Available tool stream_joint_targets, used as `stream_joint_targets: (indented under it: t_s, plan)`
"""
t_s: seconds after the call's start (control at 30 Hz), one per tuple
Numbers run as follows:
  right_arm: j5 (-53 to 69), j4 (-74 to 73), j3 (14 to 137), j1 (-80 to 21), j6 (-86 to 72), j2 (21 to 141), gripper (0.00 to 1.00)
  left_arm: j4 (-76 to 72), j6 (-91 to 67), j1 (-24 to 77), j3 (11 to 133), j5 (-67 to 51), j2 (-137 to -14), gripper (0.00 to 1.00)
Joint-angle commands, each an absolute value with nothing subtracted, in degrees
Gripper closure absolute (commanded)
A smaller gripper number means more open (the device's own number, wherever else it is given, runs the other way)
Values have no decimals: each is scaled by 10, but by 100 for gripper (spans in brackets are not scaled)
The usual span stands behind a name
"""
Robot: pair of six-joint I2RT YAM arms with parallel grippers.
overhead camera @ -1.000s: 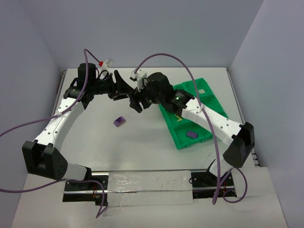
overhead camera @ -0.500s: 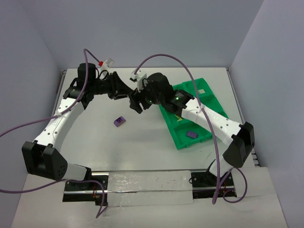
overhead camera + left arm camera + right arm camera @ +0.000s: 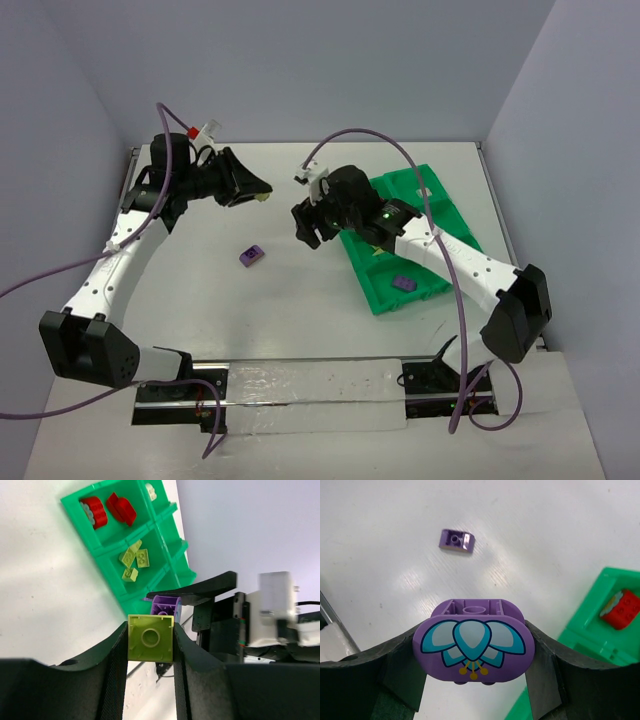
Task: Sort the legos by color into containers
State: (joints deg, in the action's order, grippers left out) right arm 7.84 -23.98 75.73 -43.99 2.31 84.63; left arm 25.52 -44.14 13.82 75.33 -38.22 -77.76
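**Both grippers loaded, one purple brick loose on the table**

The left wrist view shows the left gripper point(image 3: 150, 632) clamped on a pale yellow-green square plastic brick point(image 3: 150, 639). The brick is glossy, with a single round stud facing the lens, and is pressed between two matte black fingers. From overhead it is only a pale speck at the gripper's tip.

The right wrist view shows the right gripper point(image 3: 475, 635) closed on a purple rounded plastic brick point(image 3: 474, 650). A blue-and-white petal design with small gold dots is printed on its smooth face, and none of this can be read from above.

A purple sloped brick point(image 3: 456, 541) lies alone on the white table point(image 3: 300, 320), between the two grippers and well apart from the bright green plastic tray point(image 3: 112, 532).

The left wrist camera looks into the tray's square compartments. Two red bricks point(image 3: 121, 508) share one, four yellow-green bricks point(image 3: 134, 560) lie in the next, and a cream brick point(image 3: 150, 490) sits at the frame's top edge.

The overhead view adds a small purple brick point(image 3: 403, 284) in a near compartment. The right arm crosses the tray there, so the neighbouring cells are partly hidden. Purple cables point(image 3: 380, 140) arch over both arms.
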Motion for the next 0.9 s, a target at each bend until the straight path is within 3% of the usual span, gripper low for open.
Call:
stream_joint_targets:
  t_s: [0.0, 0.33, 0.7, 0.87]
  plan:
    - [52, -242, 735, -436, 10, 802, 100, 226, -450, 137, 759, -371, -768, 100]
    - [-22, -280, 661, -251, -116, 749, 100, 266, -421, 141, 749, -356, -778, 100]
    - [-93, -299, 454, -160, -252, 558, 100, 265, -414, 167, 741, -335, -800, 100]
    - [-89, -316, 433, -141, -276, 525, 100, 268, -403, 171, 753, -316, -819, 100]
